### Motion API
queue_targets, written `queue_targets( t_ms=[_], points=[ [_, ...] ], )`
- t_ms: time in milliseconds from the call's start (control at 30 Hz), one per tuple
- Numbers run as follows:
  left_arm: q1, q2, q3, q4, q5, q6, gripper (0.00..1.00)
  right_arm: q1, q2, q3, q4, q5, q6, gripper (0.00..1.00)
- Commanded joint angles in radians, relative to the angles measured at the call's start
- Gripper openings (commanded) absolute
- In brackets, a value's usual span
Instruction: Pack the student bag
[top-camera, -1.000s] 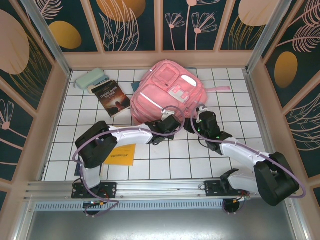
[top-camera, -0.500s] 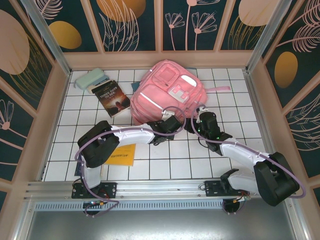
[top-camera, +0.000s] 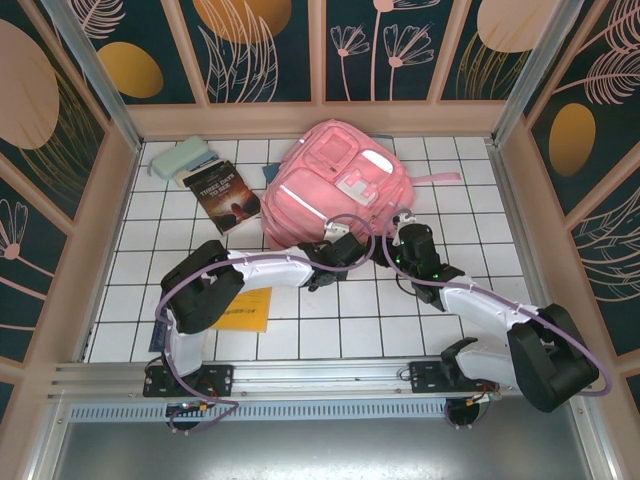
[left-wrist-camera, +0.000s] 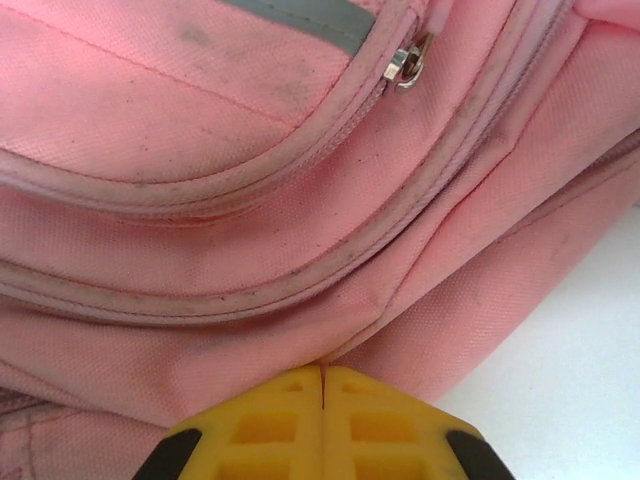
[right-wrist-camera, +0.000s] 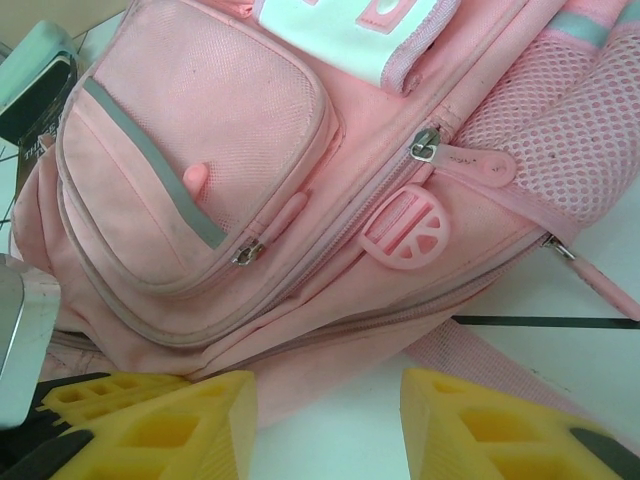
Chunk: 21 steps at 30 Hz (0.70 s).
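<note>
Top view: the student bag (top-camera: 338, 185) lies flat on the white gridded table (top-camera: 300, 340), at 12 o'clock from the table centre, front pockets facing up. One pink strap (top-camera: 440, 178) trails toward 3 o'clock.

Left gripper (top-camera: 340, 242) sits at the bag's near edge, about 6 o'clock of the bag. In the left wrist view its yellow fingers (left-wrist-camera: 270, 420) are pressed together with no gap between them, the tips touching the bag's lower seam. I cannot tell whether any fabric is pinched. A metal zip pull (left-wrist-camera: 405, 65) lies at 1 o'clock from the tips.

Right gripper (top-camera: 388, 243) is at the bag's 5 o'clock corner. In the right wrist view its fingers (right-wrist-camera: 160, 420) stand wide apart and hold nothing, just short of the bag. A round pink badge (right-wrist-camera: 405, 227) hangs by the main zip.

A dark book (top-camera: 222, 197) lies at 9 o'clock of the bag, a pale green case (top-camera: 180, 157) at 10 o'clock, and a yellow pad (top-camera: 245, 310) under the left arm.
</note>
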Motion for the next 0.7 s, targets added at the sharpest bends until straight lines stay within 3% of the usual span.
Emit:
queue_targets(
  t_ms=[0, 367, 667],
  points=[
    [0.006, -0.001, -0.008, -0.043, -0.044, -0.001, 0.00, -0.003, 0.030, -0.010, 0.048, -0.031, 0.037, 0.43],
    [0.006, -0.158, -0.128, 0.148, 0.045, 0.021, 0.00, -0.002, 0.273, 0.076, 0.164, -0.100, 0.258, 0.42],
    [0.006, -0.220, -0.160, 0.229, 0.124, 0.046, 0.00, -0.013, 0.351, 0.124, 0.254, -0.141, 0.331, 0.50]
  ],
)
